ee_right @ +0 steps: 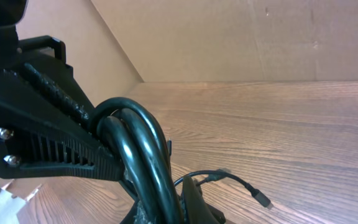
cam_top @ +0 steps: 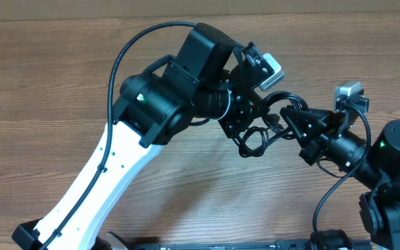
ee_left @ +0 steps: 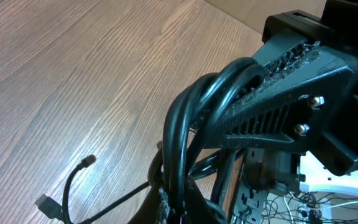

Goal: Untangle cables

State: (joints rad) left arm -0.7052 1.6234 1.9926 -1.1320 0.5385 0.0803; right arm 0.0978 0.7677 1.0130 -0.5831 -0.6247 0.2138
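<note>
The cables [cam_top: 254, 144] are a bundle of black loops held in the air between my two grippers at the right middle of the table. My left gripper [cam_top: 246, 119] is shut on the bundle from the left. My right gripper [cam_top: 292, 119] is shut on it from the right, close against the left one. In the left wrist view the loops [ee_left: 182, 130] rise from my jaws [ee_left: 180, 210] and pass through the right gripper's ribbed finger [ee_left: 278, 93]. In the right wrist view the loops [ee_right: 143, 146] rise from my jaws [ee_right: 166, 211]. Thin loose ends with plug tips [ee_left: 47, 205] [ee_right: 263, 200] hang over the table.
The wooden table [cam_top: 61, 83] lies under both arms. A cardboard wall [ee_right: 241, 37] stands behind the table. The left arm's thick black wiring [cam_top: 127, 48] arcs above its body. Loose wires and a white part [ee_left: 328, 186] lie past the table edge.
</note>
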